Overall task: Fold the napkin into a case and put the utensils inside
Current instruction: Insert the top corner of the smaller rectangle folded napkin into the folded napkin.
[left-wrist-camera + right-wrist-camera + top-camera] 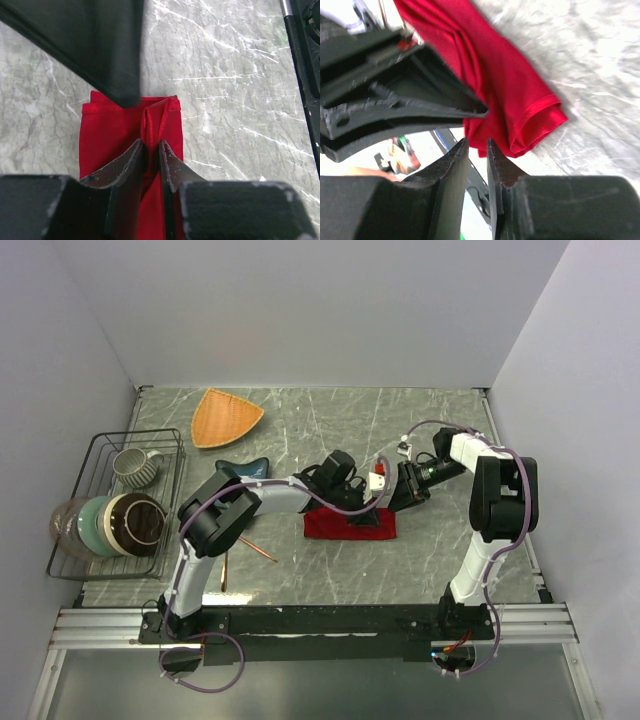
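Note:
The red napkin (345,527) lies folded into a narrow strip at mid-table. My left gripper (367,513) reaches over it from the left. In the left wrist view, that gripper (152,145) is slightly open around a raised ridge of the napkin (105,130) near its hemmed end. My right gripper (401,500) hovers at the strip's right end. In the right wrist view, the right gripper (476,145) is slightly open and holds nothing, and the napkin's (505,90) rolled end lies just past its tips. Thin copper utensils (258,549) lie on the table beside the left arm.
An orange triangular plate (226,417) sits at the back left, with a blue star-shaped dish (240,468) in front of it. A wire rack (100,455) on the left holds a mug (135,466) and bowls (120,523). White walls enclose the marble table.

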Action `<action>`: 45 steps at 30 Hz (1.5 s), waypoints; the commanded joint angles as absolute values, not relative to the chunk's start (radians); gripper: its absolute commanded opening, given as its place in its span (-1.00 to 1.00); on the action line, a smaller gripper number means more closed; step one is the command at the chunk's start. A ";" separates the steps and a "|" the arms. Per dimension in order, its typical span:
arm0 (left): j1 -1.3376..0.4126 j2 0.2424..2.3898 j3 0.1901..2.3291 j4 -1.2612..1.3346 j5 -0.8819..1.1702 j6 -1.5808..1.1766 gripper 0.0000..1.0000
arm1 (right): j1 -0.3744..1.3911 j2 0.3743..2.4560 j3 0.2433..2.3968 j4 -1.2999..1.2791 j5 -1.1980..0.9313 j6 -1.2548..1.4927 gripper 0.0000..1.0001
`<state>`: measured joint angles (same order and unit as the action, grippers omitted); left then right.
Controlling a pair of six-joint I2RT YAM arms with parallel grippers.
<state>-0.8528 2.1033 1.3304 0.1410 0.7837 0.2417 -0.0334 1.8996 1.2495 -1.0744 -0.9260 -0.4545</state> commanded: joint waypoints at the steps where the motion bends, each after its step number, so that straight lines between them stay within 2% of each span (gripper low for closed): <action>1: -0.885 2.013 1.273 0.225 0.713 0.276 -0.51 | -0.058 1.870 1.269 -0.999 -0.927 -0.318 -0.39; 10: -0.920 2.005 1.279 0.170 0.675 0.316 -0.55 | -0.026 1.888 1.233 -0.931 -0.878 -0.247 -0.42; 20: -0.923 2.003 1.270 0.146 0.658 0.193 -0.60 | 0.044 1.914 1.190 -0.877 -0.755 -0.198 -0.50; 27: -0.913 2.017 1.264 0.152 0.650 -0.061 -0.60 | 0.051 1.973 1.190 -0.861 -0.658 -0.156 -0.52; 32: -0.896 2.016 1.229 0.193 0.669 -0.204 -0.67 | 0.051 1.976 1.184 -0.851 -0.637 -0.156 -0.53; 38: -0.836 2.060 1.232 0.183 0.704 -0.406 -0.99 | 0.058 1.962 1.177 -0.839 -0.621 -0.166 -0.53; 45: -0.801 2.120 1.284 0.131 0.770 -0.535 -0.98 | 0.080 1.939 1.172 -0.830 -0.609 -0.184 -0.54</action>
<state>-0.8112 2.0823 1.2308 0.1673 0.7101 -0.4274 0.0593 1.9751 1.1908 -0.8795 -0.6979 -0.1505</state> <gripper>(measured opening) 0.027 0.229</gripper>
